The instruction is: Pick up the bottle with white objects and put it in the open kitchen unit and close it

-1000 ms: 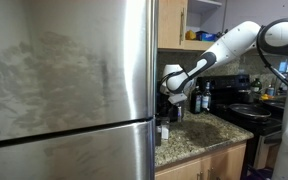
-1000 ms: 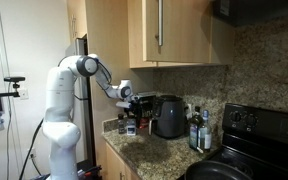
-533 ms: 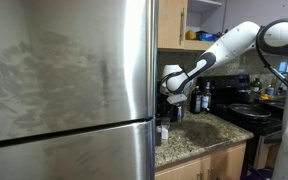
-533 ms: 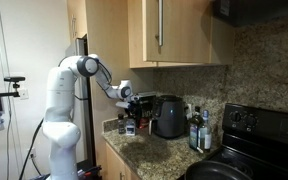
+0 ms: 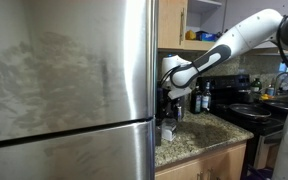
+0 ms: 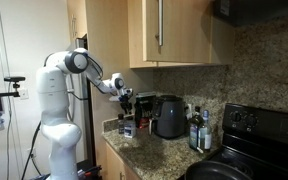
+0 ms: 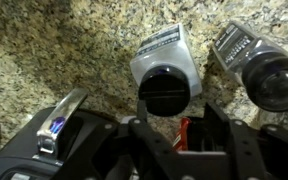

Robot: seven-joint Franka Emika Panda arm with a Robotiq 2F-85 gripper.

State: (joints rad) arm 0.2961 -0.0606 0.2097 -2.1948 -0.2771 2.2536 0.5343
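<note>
Now hovers over the bottle with white objects (image 7: 164, 72), upright on the counter (image 7: 64, 50) | holds gripper (image 7: 177, 135) spread, empty | carries elbow higher than a second ago | looks set for grasping; leaves kitchen unit (image 5: 171, 20) open.

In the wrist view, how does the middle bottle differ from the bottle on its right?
The middle bottle has a pale, whitish body; the right bottle looks greyer. The middle bottle shows whole, while the right bottle's cap reaches the picture's edge. Both have round black caps and are on the granite counter.
</note>
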